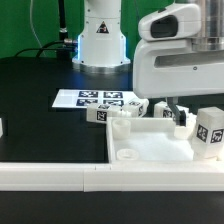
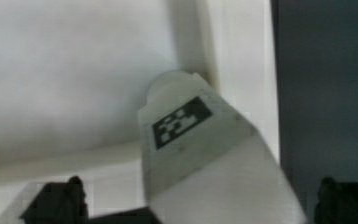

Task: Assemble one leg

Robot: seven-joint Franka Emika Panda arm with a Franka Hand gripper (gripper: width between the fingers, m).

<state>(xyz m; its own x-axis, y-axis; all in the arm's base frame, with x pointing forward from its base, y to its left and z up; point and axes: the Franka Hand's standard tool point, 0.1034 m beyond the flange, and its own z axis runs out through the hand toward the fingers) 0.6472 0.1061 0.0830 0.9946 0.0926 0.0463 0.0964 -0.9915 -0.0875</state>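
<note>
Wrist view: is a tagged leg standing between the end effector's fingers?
Yes, a leg with its black-and-white tag stands between the two dark fingertips on the white panel.

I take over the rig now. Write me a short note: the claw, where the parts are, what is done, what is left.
Claw: low over the near right corner of the large white panel; the wrist view shows its fingertips apart, with a tagged leg between them, contact unclear.
Parts: the leg stands upright in the panel's corner. That same leg stands at the exterior view's right, and three more lie by the marker board.
Done: one leg stands in a corner hole.
Left: grasp the leg and screw it tight in its corner hole.
</note>
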